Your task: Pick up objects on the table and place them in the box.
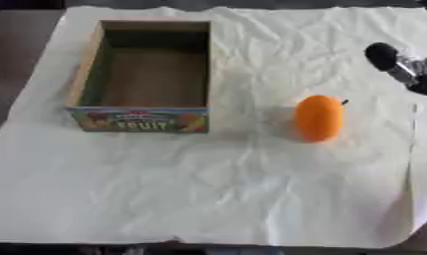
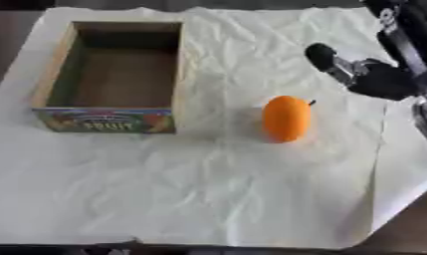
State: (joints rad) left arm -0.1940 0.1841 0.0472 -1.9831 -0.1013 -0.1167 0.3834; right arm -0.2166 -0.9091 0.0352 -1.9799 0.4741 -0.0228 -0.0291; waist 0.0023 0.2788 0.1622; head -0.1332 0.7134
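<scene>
A wide sheet of crumpled, pale cream paper [image 1: 216, 199] covers most of the dark table [image 1: 16, 60], whose bare surface shows only along the left edge and at the corners. On the paper's left part stands an open, rectangular cardboard box [image 1: 86, 74] with dark green inner walls and a colourful printed front panel that reads "FRUIT"; its floor looks bare, though the near inside wall is hidden behind the front panel.

To the right of the box, well apart from it, an orange, round fruit with a small dark stem at its upper right [image 2: 287, 118] rests on the paper, casting a soft shadow towards the box. It lies outside the box and nothing touches it.

The robot's right hand [image 2: 377, 77] comes in from the upper right, black with a silver joint, and hangs above and to the right of the orange fruit, apart from it. One rounded black fingertip [image 2: 321, 54] points up and left toward the middle of the paper; the rest of the hand is blurred and partly cut off by the picture's edge (in the left eye view only the fingertip and a bit of silver show), so whether its fingers are spread or curled cannot be told. It appears to hold nothing.

The left hand shows in neither view.
</scene>
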